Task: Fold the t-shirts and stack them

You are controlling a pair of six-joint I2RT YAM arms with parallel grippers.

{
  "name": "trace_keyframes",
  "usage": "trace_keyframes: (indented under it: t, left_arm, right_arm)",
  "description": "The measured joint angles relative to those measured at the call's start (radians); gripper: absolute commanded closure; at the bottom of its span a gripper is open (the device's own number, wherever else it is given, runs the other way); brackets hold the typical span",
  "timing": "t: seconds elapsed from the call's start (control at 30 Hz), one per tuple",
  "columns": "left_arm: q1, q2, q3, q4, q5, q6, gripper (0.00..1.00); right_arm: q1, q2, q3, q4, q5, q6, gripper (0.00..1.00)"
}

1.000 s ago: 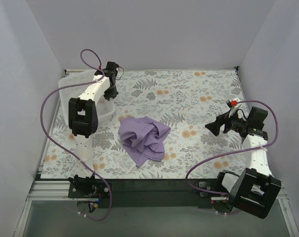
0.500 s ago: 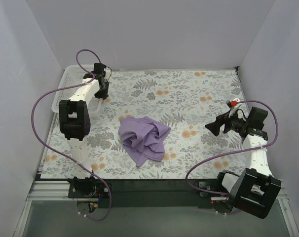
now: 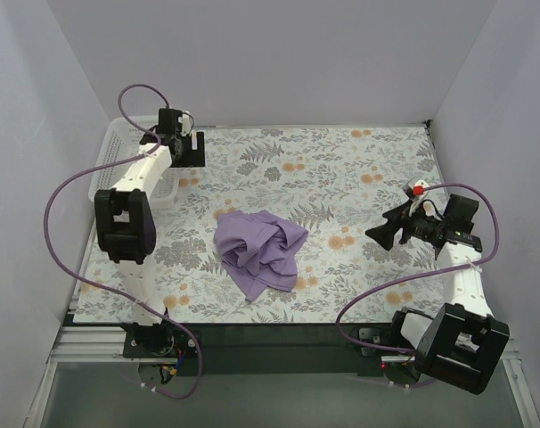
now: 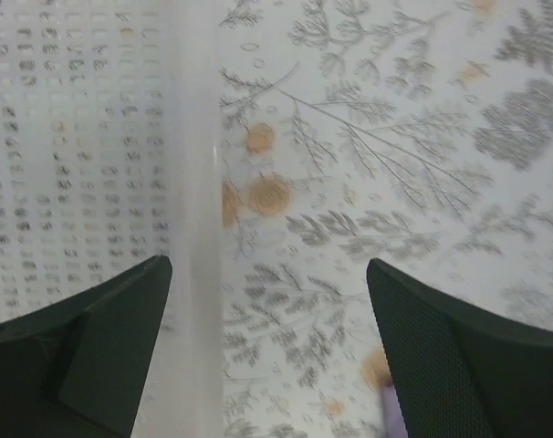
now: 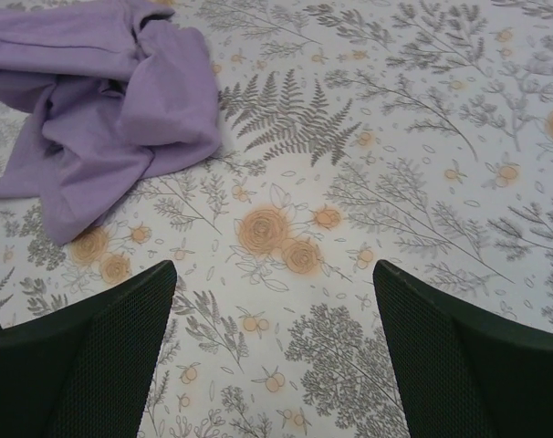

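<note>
Tabletop (image 3: pixel 368 169) cover looks like loose cloth, so a low pinch could grab it along with the shirt (image 3: pixel 257 248) and drag everything. Shirt is a crumpled heap mid-tabletop, slightly left, touching neither arm. Hem, sleeves and collar can't be told apart, so a blind grab likely lifts a wad of layers, not one edge. Basket (image 3: pixel 105 165) sits at far left. Left jaws, wide and empty, straddle its wall, so a straight descent would hit the rim or shove it. Right jaws are wide, empty and pointed toward the shirt. Both arms reaching in together risks a clash.
</note>
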Motion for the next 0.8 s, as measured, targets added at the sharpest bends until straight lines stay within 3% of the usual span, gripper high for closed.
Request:
trace_keyframes:
  t: [0.1,0.23,0.27,0.37,0.47,0.6,0.8]
  left_arm:
    - [-0.003,-0.229,-0.215,0.112,0.07,-0.069,0.04]
    - [0.011,-0.704,-0.541,0.275,0.298,-0.195,0.14]
    - [0.016,-0.807,-0.602,0.315,0.362,-0.231,0.2]
    - [0.002,-1.006,-0.74,0.372,0.527,-0.348,0.26]
    - [-0.088,-1.079,-0.875,0.344,0.608,-0.451,0.28]
    - [-0.222,-1.128,-1.037,0.23,0.613,-0.566,0.3]
    - [-0.352,-1.261,-1.063,0.131,0.548,-0.676,0.32]
  right_arm:
    - [0.062,0.02,0.002,-0.055,-0.027,-0.064,0.06]
    - [0.24,0.103,0.037,-0.133,-0.006,-0.121,0.1]
    - [0.286,0.131,0.058,-0.152,0.004,-0.129,0.11]
    - [0.401,0.22,0.15,-0.187,0.059,-0.127,0.13]
    - [0.499,0.306,0.254,-0.187,0.121,-0.095,0.14]
    - [0.616,0.43,0.354,-0.149,0.215,0.016,0.15]
    - [0.717,0.649,0.442,-0.125,0.333,0.163,0.16]
